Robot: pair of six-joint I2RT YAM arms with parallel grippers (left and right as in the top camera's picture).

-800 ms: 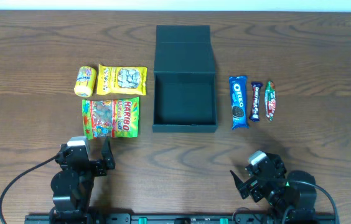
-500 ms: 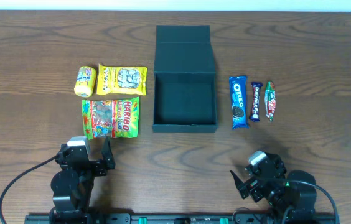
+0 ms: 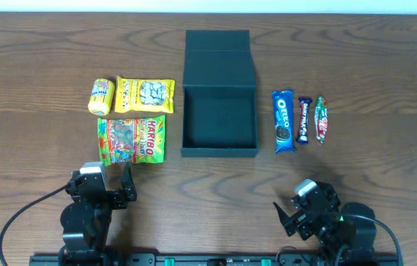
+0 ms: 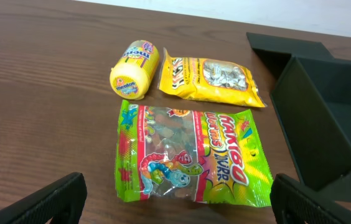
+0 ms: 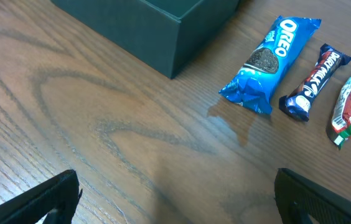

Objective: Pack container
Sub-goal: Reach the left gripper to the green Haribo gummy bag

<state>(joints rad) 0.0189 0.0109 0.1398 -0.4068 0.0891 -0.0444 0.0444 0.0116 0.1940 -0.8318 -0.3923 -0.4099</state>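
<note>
Nothing has moved: left gripper (image 4: 177,202) and right gripper (image 5: 175,200) hold jaws apart; matte, rigid square container (image 3: 219,152) lies open on woodgrain tabletop (image 3: 31,59).

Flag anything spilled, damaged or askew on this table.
Nothing stands out. The dark teal-green rigid square box lies open and empty; the green Haribo gummy bag and blue Oreo packet either side of it look intact.

matte black left claw (image 4: 177,198), black right claw (image 5: 175,194), grey wrist blocks (image 3: 90,176), looping black cable (image 3: 15,219), green light (image 3: 341,218)

The container (image 3: 219,118) lies between gummy bag (image 3: 131,140) and cookie pack (image 3: 284,121).
</note>
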